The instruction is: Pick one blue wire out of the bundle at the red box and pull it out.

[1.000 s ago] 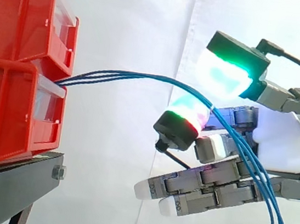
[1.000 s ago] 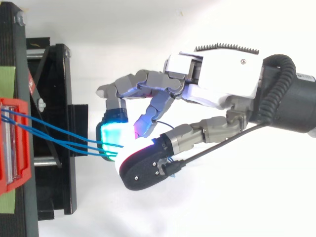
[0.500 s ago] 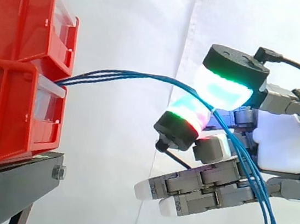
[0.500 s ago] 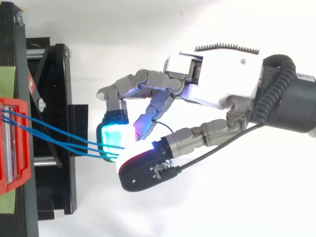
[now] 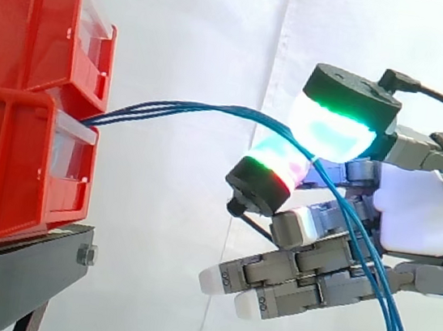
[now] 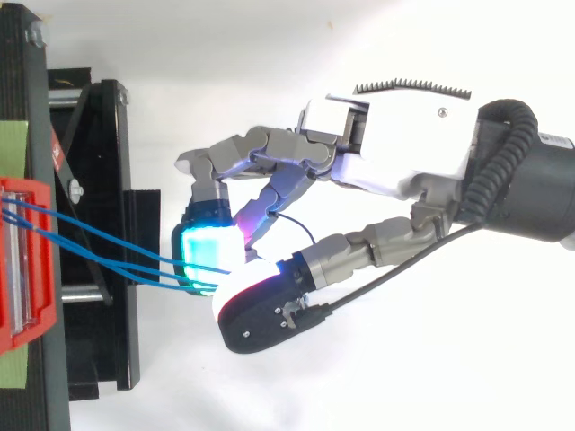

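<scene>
My hand [image 5: 411,211] pinches the blue wires [image 5: 188,109] between the thumb and one curled finger, glowing pads [image 5: 333,127] nearly meeting. I cannot tell how many strands are caught. Three thin, glossy strands arch leftward, bunched together, into the lower red box [image 5: 17,163] on the black stand [image 5: 11,277].

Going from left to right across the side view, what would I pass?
Stacked red bins → blue wires arching out from them → the robot's hand, its glowing pads pinching those wires.
</scene>
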`<state>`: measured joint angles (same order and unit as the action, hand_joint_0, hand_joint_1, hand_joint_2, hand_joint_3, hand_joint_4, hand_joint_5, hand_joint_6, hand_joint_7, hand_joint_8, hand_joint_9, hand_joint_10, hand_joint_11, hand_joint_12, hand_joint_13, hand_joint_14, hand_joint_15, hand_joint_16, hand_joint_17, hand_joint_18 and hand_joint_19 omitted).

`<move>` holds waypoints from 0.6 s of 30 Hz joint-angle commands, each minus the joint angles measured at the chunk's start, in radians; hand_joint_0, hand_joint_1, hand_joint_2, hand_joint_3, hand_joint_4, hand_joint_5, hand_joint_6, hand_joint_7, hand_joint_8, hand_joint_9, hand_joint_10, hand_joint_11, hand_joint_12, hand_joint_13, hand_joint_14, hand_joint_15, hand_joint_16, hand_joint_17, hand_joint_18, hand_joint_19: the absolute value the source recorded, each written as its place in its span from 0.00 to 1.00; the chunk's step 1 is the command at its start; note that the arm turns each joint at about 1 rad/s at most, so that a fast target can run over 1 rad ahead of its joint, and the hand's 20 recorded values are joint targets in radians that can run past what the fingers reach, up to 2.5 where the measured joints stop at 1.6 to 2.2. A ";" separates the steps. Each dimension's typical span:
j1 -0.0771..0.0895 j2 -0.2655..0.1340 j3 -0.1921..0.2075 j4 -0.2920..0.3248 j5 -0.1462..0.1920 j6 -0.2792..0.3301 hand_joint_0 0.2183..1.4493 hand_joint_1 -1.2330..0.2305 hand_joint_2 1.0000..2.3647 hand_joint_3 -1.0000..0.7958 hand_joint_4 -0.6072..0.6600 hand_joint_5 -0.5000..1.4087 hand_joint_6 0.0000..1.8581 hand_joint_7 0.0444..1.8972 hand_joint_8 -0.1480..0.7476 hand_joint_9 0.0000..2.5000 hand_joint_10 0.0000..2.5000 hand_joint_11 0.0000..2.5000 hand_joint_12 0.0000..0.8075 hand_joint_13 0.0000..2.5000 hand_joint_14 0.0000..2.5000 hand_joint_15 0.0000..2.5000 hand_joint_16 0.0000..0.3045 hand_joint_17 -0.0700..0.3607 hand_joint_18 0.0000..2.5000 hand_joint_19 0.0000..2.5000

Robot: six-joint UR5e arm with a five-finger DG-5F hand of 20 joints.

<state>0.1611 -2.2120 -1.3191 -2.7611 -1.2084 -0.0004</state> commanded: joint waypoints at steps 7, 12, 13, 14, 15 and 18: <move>0.000 0.000 0.000 0.000 0.001 0.000 0.35 0.27 0.02 0.43 0.63 0.17 0.48 0.80 0.45 0.29 0.01 0.30 0.50 0.01 0.00 0.03 0.19 0.46 0.00 0.12; 0.000 0.000 0.000 0.000 0.000 0.000 0.29 0.32 0.02 0.43 0.62 0.18 0.46 0.72 0.42 0.30 0.01 0.25 0.50 0.01 0.00 0.03 0.19 0.46 0.00 0.12; 0.000 0.000 0.000 0.000 0.000 0.000 0.28 0.34 0.02 0.43 0.62 0.19 0.46 0.70 0.42 0.30 0.01 0.24 0.50 0.01 0.00 0.03 0.18 0.46 0.00 0.13; 0.000 0.000 0.000 0.000 0.000 0.000 0.28 0.34 0.02 0.43 0.62 0.19 0.46 0.70 0.41 0.31 0.01 0.24 0.50 0.01 0.00 0.02 0.18 0.46 0.00 0.13; 0.000 0.000 0.000 0.000 0.000 0.000 0.28 0.35 0.02 0.43 0.61 0.19 0.45 0.71 0.41 0.31 0.01 0.24 0.49 0.01 0.00 0.02 0.18 0.45 0.00 0.13; 0.000 0.000 0.001 0.000 0.000 0.000 0.28 0.35 0.02 0.44 0.60 0.20 0.45 0.71 0.40 0.33 0.01 0.24 0.49 0.02 0.00 0.03 0.18 0.45 0.00 0.12</move>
<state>0.1611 -2.2120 -1.3187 -2.7612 -1.2087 0.0000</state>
